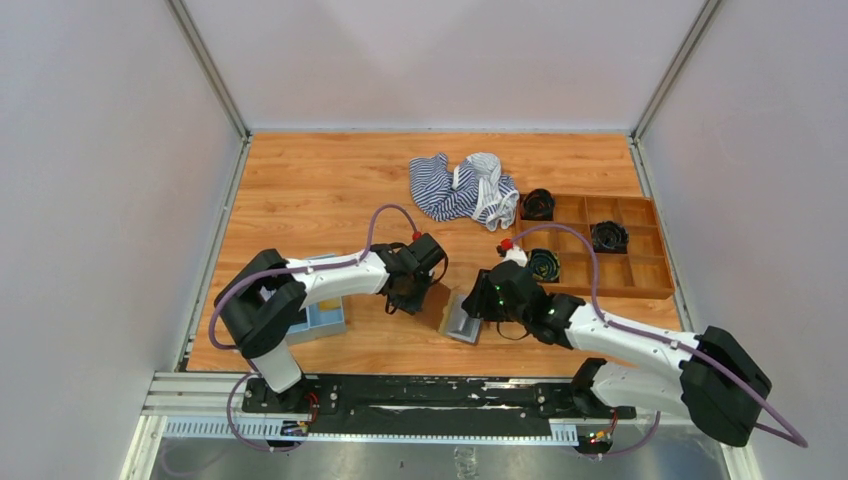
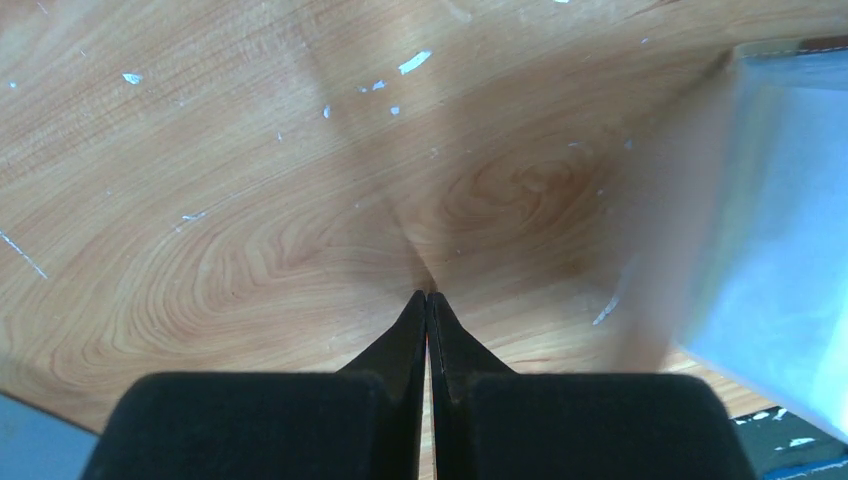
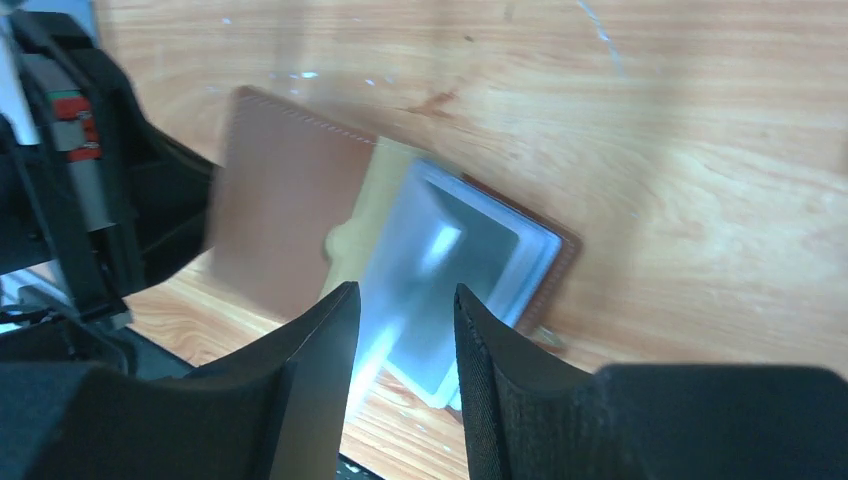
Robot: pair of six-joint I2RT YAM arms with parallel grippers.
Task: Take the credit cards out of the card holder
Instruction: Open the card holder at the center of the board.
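The card holder [image 1: 461, 323] lies open near the table's front edge, its brown flap [image 3: 275, 215] raised and its pale grey clear pockets [image 3: 450, 255] showing. A beige strip of the holder shows between flap and pockets. I cannot make out the greyish card. My right gripper [image 1: 479, 306] is open just above the pockets, its jaws [image 3: 405, 295] empty and apart. My left gripper [image 1: 406, 297] is shut and empty, its tips [image 2: 427, 297] on bare wood left of the holder. A pale blurred sheet [image 2: 780, 200], seemingly the holder's lining, fills the right of the left wrist view.
A striped cloth [image 1: 465, 188] lies at the back. A brown compartment box [image 1: 640, 268] with black round parts stands at the right. A light-blue tray [image 1: 326, 318] sits under the left arm. The black rail [image 1: 430, 390] runs along the near edge. The left arm [image 3: 70, 180] shows close by in the right wrist view.
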